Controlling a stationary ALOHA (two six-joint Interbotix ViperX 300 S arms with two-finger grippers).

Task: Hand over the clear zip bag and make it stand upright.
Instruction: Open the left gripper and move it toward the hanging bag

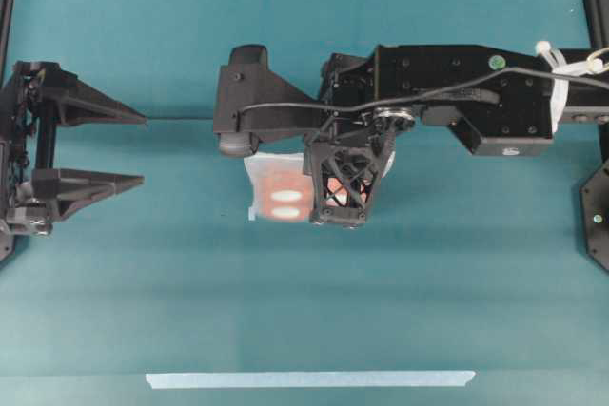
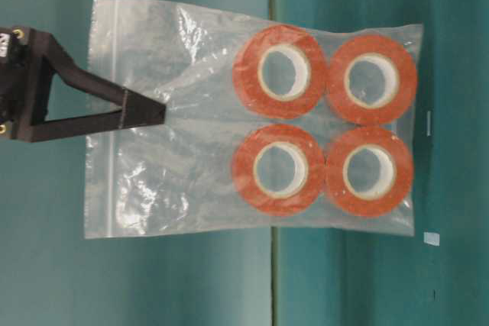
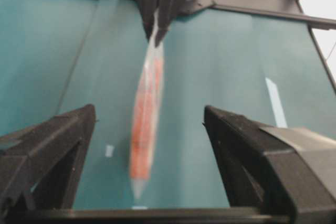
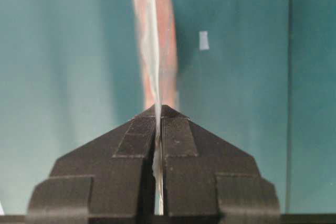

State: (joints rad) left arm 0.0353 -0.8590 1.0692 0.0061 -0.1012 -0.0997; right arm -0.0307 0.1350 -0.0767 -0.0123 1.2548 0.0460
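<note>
Clear zip bag (image 2: 252,124), loaded with four tape rolls (image 2: 325,129), is hung above the table (image 1: 285,311), pinched near its zip edge by the right gripper (image 4: 158,111). Well apart, the left gripper (image 1: 143,149) is spread wide and empty. If lowered crookedly, the heavy bag could be toppled flat.

Looks like a robotics lab: a bare teal table (image 1: 114,263) with black frame rails (image 1: 8,7) at its edges and a tape strip (image 1: 309,379) along the bottom.
</note>
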